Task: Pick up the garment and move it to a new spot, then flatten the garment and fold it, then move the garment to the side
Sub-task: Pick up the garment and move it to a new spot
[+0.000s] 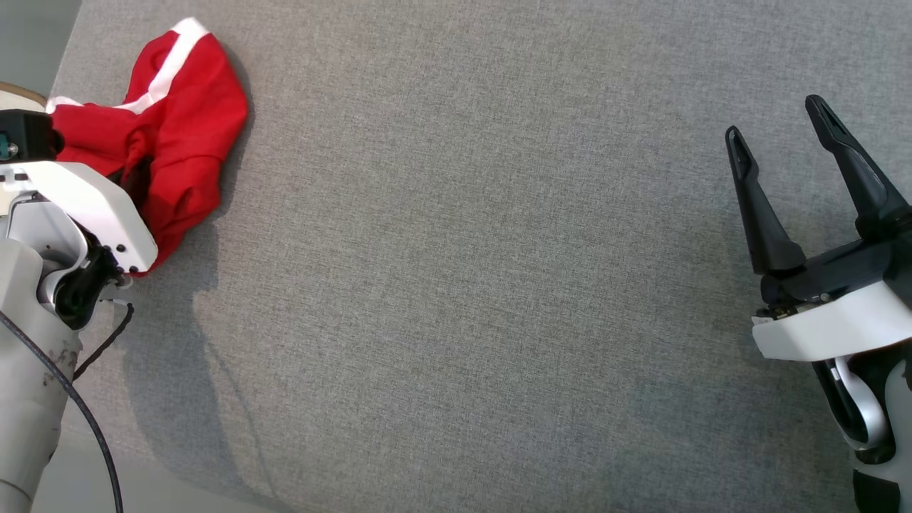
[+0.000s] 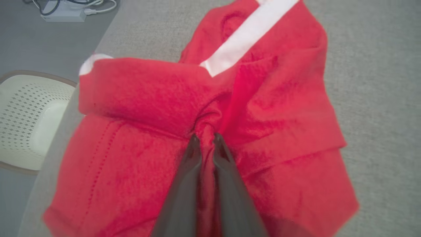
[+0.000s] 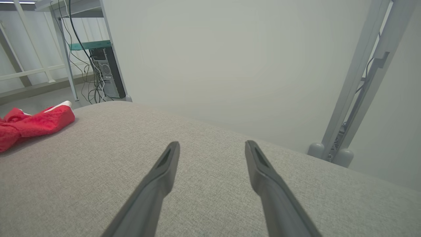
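The red garment (image 1: 185, 121) with a white stripe lies bunched at the far left of the grey fabric table (image 1: 499, 285), close to its left edge. In the left wrist view my left gripper (image 2: 205, 140) is shut on a pinched fold in the middle of the garment (image 2: 279, 108). In the head view that arm's white wrist (image 1: 92, 206) covers its fingers. My right gripper (image 1: 776, 121) stands open over bare table at the far right, far from the garment. Nothing lies between the fingers of the right gripper (image 3: 212, 144), and the garment (image 3: 33, 123) shows small at the left.
Past the table's left edge stand a cream perforated basket (image 2: 29, 121) and a power strip with cables (image 2: 62, 13) on the floor. Behind the table are a computer tower (image 3: 107, 72) and a slanted metal frame post (image 3: 358, 82).
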You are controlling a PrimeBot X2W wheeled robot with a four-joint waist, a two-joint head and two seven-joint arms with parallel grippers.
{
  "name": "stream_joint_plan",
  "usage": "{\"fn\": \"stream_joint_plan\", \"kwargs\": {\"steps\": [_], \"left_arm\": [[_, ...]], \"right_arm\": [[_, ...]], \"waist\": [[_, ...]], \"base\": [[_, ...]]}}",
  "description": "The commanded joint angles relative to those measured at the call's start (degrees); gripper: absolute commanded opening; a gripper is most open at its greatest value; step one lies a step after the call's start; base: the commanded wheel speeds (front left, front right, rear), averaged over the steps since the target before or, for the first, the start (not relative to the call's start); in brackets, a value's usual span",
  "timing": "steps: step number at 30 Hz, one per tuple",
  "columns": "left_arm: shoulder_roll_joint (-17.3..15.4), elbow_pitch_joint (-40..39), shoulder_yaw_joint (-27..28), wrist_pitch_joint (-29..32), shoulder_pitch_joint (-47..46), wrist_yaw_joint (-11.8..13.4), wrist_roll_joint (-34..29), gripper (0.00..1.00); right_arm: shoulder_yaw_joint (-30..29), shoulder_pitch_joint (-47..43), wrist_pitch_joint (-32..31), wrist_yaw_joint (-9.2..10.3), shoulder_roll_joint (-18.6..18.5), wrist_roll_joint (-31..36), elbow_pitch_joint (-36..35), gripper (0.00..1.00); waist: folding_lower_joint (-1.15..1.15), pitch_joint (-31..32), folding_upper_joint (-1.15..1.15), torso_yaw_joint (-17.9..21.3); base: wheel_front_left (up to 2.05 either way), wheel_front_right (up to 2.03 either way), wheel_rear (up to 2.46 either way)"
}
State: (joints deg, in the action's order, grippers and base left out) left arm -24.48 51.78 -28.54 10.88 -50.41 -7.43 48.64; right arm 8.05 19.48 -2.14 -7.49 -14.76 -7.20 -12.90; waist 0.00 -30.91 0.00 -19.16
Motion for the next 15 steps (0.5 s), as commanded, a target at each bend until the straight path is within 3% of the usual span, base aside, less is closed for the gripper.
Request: {"fn": "stream_joint_plan", "kwargs": {"steps": [1,15], "left_arm": [[-0.81,0.28,-0.42,-1.07,-1.14,-0.04,0.29,0.00],[-3.82,0.53,-1.67,-17.55,-2.46,-0.05,0.91,0.00]], "right_arm": [[-0.09,0.19,0.51,-0.01,-0.01,0.06,0.19,1.00],[0.20,0.11,5.53,-0.01,2.65,-1.39,5.75,1.00]], "waist": [[0.00,0.42,0.00,-0.09],[0.00,7.82,0.00,1.21]], "base": [[0.00,0.00,0.00],[0.00,0.00,0.00]]}}
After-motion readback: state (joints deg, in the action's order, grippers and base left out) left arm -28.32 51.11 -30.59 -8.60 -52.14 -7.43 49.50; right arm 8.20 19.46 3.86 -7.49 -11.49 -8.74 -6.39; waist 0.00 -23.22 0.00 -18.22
